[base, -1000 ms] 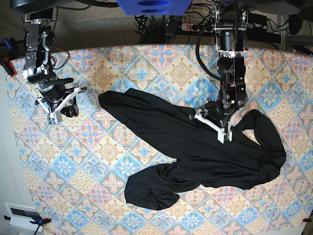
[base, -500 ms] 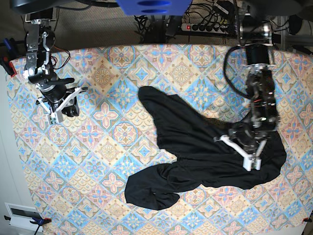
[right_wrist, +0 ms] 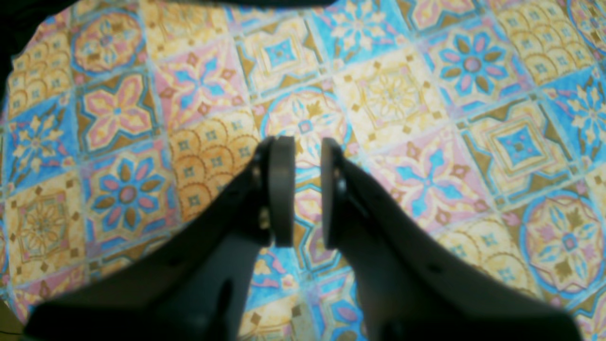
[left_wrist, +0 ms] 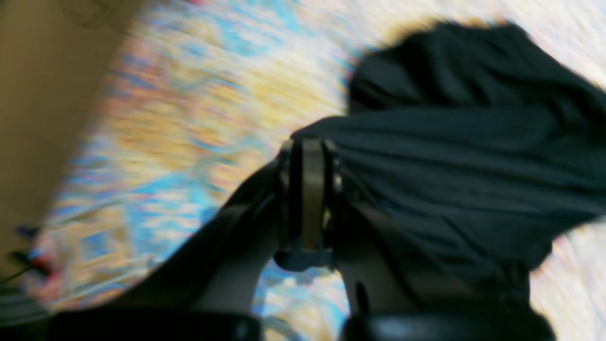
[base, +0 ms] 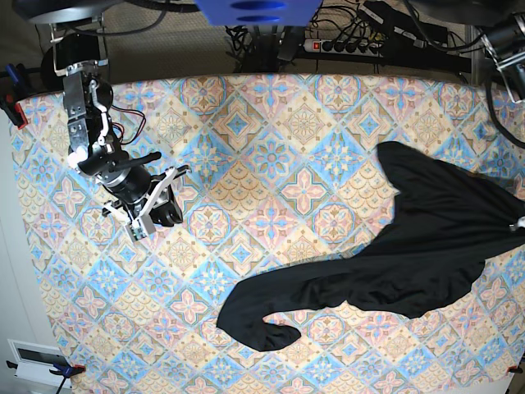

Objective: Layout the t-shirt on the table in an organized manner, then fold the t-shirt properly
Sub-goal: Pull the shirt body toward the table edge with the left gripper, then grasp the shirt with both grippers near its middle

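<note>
The black t-shirt [base: 418, 246] lies stretched across the right half of the table [base: 271, 164], with one long sleeve trailing to the front centre [base: 262, 324]. My left gripper [base: 518, 224] is at the far right edge of the base view, mostly cut off. In the blurred left wrist view it [left_wrist: 307, 156] is shut on a bunch of the shirt's fabric [left_wrist: 454, 161]. My right gripper [base: 156, 203] hovers over the left part of the table, apart from the shirt. In the right wrist view it [right_wrist: 307, 144] is slightly open and empty above the bare cloth [right_wrist: 426, 94].
The table's far edge runs along the top, with a power strip and cables [base: 353, 45] behind it. The table's left edge drops to a white floor, where a small device [base: 37, 359] lies. A red clamp [base: 16, 111] grips the far left corner.
My left gripper has dragged the shirt far to the right, and its body now lies by the right edge. My right arm has moved inward and toward the front.
</note>
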